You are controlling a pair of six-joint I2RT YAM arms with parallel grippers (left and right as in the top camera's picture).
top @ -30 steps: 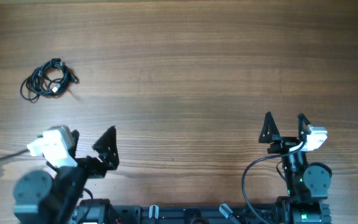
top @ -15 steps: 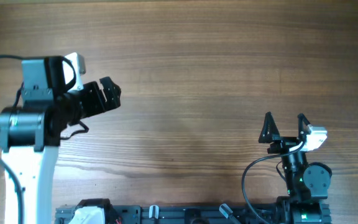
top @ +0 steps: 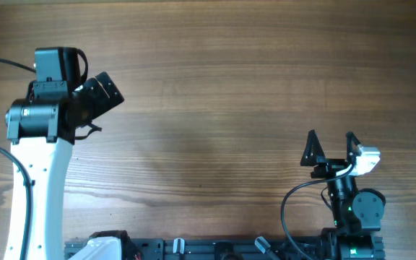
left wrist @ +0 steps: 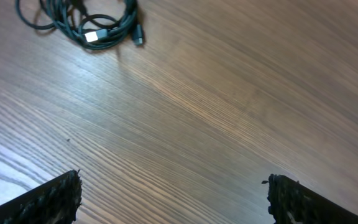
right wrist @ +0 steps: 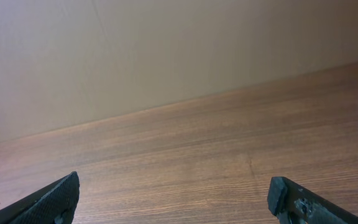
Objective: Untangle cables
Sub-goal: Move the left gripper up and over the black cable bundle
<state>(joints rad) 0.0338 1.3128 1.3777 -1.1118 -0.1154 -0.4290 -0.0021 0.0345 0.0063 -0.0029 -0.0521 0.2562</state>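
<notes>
The cables [left wrist: 86, 25] lie as a small coiled black bundle with a light-coloured plug tip at the top left of the left wrist view, flat on the wooden table [left wrist: 229, 112]. In the overhead view the left arm hides them. My left gripper [top: 109, 90] is open and empty, hanging above the table at the far left; in its wrist view [left wrist: 173, 193] the bundle lies well ahead and to the left of the jaws. My right gripper [top: 331, 141] is open and empty near the front right, and in its wrist view [right wrist: 173, 193] only bare wood shows between the jaws.
The left arm's white link [top: 38, 188] and a thick black wire [top: 2, 63] cross the left side of the table. The right arm's base [top: 352, 209] and the black rail [top: 215, 249] stand along the front edge. A plain wall [right wrist: 166, 50] stands beyond the table.
My left arm has swung from the front left up and away over the spot where the cable bundle lay, now covering it in the overhead view. The right arm has not moved.
</notes>
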